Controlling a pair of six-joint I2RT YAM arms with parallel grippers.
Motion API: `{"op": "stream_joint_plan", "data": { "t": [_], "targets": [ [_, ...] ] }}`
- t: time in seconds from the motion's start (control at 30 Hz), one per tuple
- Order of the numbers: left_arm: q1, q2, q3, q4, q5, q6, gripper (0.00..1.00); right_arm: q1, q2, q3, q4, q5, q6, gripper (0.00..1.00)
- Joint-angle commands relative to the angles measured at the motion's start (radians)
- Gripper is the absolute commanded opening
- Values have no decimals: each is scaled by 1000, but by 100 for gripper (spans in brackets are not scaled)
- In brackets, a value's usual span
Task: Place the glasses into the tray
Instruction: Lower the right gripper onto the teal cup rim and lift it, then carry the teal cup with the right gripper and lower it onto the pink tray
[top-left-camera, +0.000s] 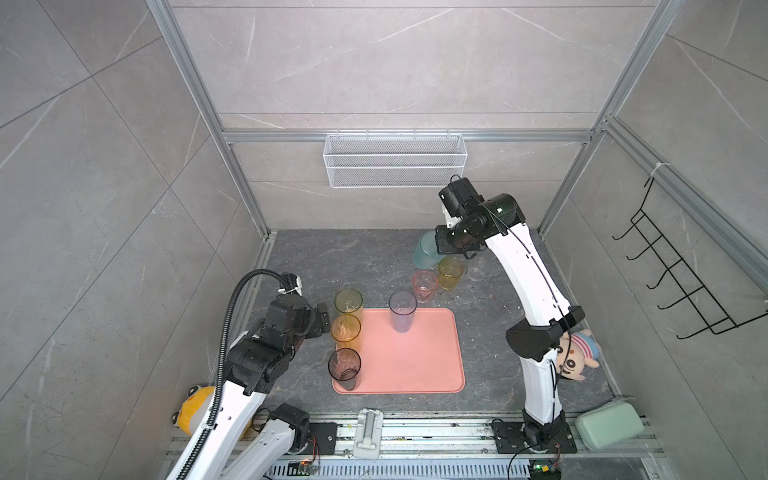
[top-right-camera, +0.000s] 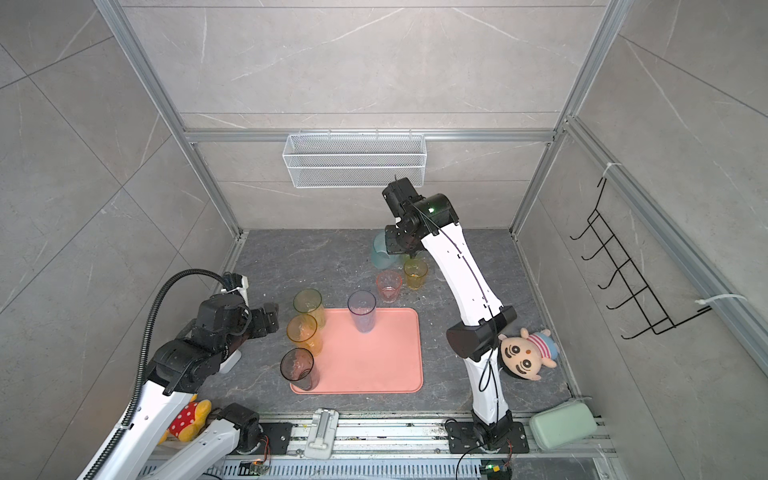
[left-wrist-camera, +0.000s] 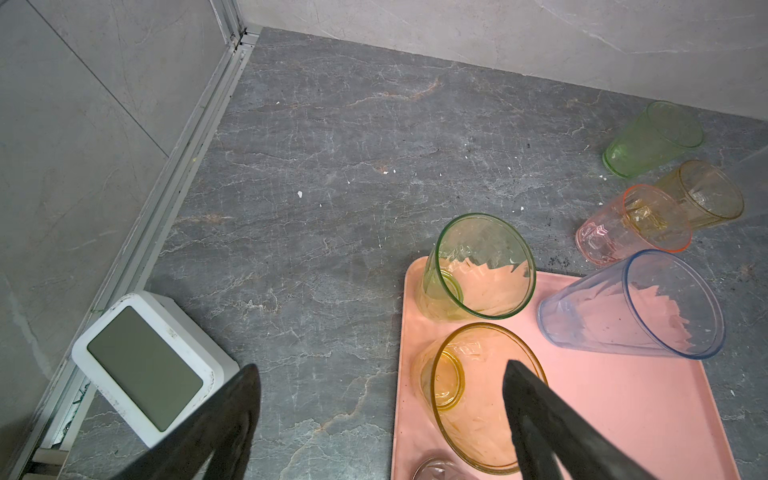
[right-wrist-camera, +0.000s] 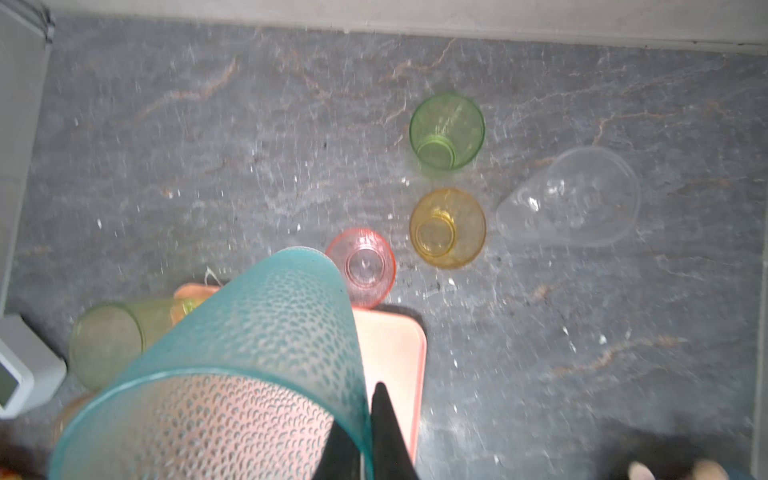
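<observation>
We see our left gripper (left-wrist-camera: 380, 370) spread wide and empty just left of the tray (top-left-camera: 415, 365). On the tray's left edge the yellow-green glass (top-left-camera: 348, 301), amber glass (top-left-camera: 345, 328) and grey glass (top-left-camera: 344, 363) stand in a row, with the blue glass (top-left-camera: 402, 309) upright at its far edge. Past the tray's far right corner the pink glass (top-left-camera: 424, 286), yellow glass (top-left-camera: 450, 272), green glass (right-wrist-camera: 446, 131) and clear glass (right-wrist-camera: 569, 199) sit on the table (top-left-camera: 332, 257), where our right gripper (right-wrist-camera: 361, 419) pinches the tilted teal glass (top-left-camera: 424, 254) by its rim.

Salmon tray (top-right-camera: 374, 357) with four upright tall glasses (top-right-camera: 362, 309); pink glass (top-right-camera: 389, 286) and short amber glass (top-right-camera: 415, 273) just beyond it
</observation>
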Motion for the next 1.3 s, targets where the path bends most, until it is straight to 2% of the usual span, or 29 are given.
{"op": "stream_joint_plan", "data": {
  "t": [0.0,0.13,0.5,0.7,0.9,1.27],
  "targets": [
    [-7,-8,-3,15,-6,-11,91,51,-109,-120,-27,79,-11,0],
    [-7,-9,-3,14,-8,-13,91,119,-241,-329,62,93,-13,0],
    [-8,-9,-4,14,-8,-13,91,237,-428,-606,64,151,53,0],
    [-8,-8,-4,13,-10,-12,91,286,-508,-806,171,131,89,0],
    [-9,-2,-5,14,-13,-13,91,319,-532,-993,307,73,143,0],
    [-10,10,-4,14,-12,-12,91,359,-451,-1156,476,59,199,0]
  ]
}}
